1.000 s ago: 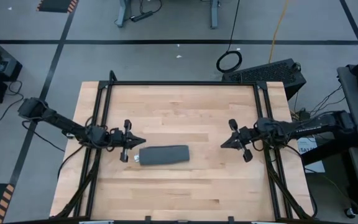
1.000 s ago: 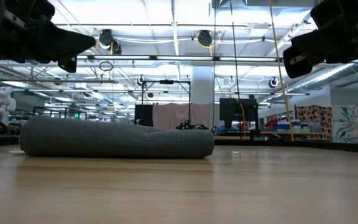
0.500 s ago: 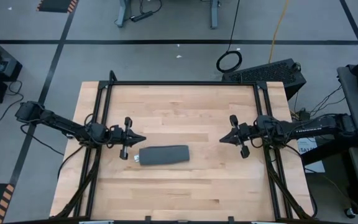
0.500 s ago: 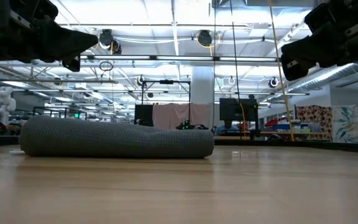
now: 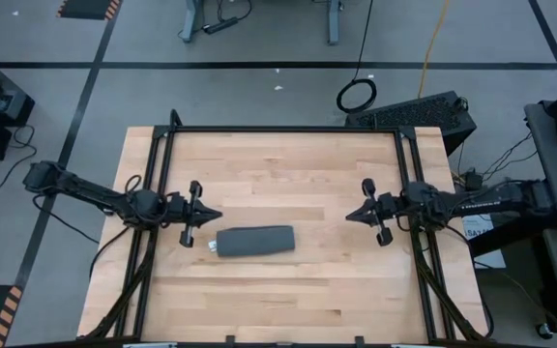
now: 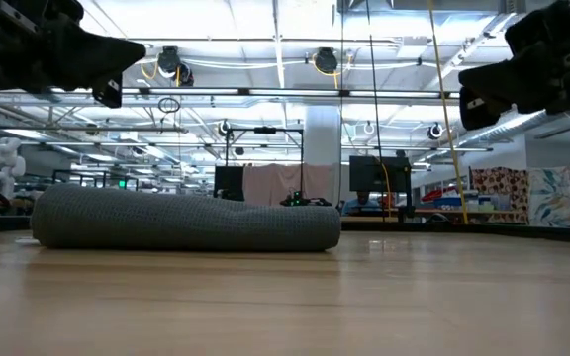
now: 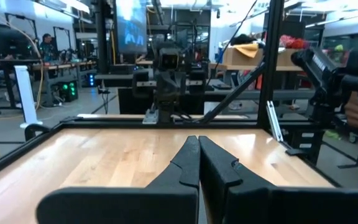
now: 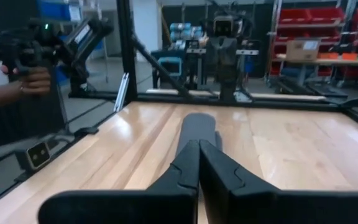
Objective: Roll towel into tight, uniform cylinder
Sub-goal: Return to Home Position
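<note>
The towel (image 5: 254, 241) lies rolled into a short grey cylinder (image 6: 186, 220) on the tabletop (image 5: 288, 174), white tag (image 5: 211, 248) at the end toward the left arm (too small to read). The left gripper (image 5: 217, 216) hovers near that end, the right gripper (image 5: 350, 217) well apart on the other side; both pairs of jaws are pressed together, holding nothing
</note>
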Tool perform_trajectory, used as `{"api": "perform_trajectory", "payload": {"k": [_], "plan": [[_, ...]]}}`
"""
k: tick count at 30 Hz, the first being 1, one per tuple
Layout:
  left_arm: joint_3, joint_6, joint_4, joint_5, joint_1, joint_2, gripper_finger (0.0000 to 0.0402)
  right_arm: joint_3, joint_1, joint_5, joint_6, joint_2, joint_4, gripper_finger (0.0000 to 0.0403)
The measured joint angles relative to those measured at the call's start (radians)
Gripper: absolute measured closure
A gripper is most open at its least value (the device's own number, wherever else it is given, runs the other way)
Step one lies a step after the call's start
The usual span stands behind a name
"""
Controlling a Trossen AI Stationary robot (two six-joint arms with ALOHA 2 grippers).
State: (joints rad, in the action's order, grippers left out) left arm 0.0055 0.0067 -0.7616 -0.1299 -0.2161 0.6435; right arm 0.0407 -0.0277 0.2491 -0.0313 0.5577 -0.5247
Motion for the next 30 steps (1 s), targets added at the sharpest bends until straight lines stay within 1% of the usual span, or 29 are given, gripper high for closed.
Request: {"api": "perform_trajectory", "payload": {"k": [2, 7, 12, 15, 20, 23, 26, 30], "plan": [[0.0, 0.0, 0.023, 0.0, 0.0, -0.036, 0.04, -0.029, -0.001, -0.016, -0.019, -0.027, -0.024, 0.0403], [0.0, 0.0, 0.087, 0.0, 0.0, -0.112, 0.0401, -0.027, -0.005, -0.013, -0.029, -0.071, 0.016, 0.0403], [0.0, -0.001, 0.191, 0.0, 0.0, -0.192, 0.0401, -0.026, -0.005, -0.006, 0.003, -0.127, 0.103, 0.0402], [0.0, -0.001, 0.245, 0.0, 0.0, -0.24, 0.0401, -0.027, -0.005, -0.004, 0.003, -0.178, 0.151, 0.0402], [0.0, -0.001, 0.357, 0.0, 0.0, -0.336, 0.0401, -0.026, -0.005, 0.038, -0.01, -0.281, 0.212, 0.0402], [0.0, -0.002, 0.414, 0.004, 0.0, -0.397, 0.0401, -0.026, -0.005, 0.034, -0.012, -0.346, 0.272, 0.0402], [-0.001, -0.003, 0.486, 0.004, 0.0, -0.46, 0.0401, -0.026, -0.005, -0.002, -0.025, -0.41, 0.347, 0.0403], [-0.001, -0.027, 0.608, -0.005, 0.0, -0.551, 0.0401, -0.026, -0.005, -0.096, -0.059, -0.506, 0.435, 0.0403]]}}
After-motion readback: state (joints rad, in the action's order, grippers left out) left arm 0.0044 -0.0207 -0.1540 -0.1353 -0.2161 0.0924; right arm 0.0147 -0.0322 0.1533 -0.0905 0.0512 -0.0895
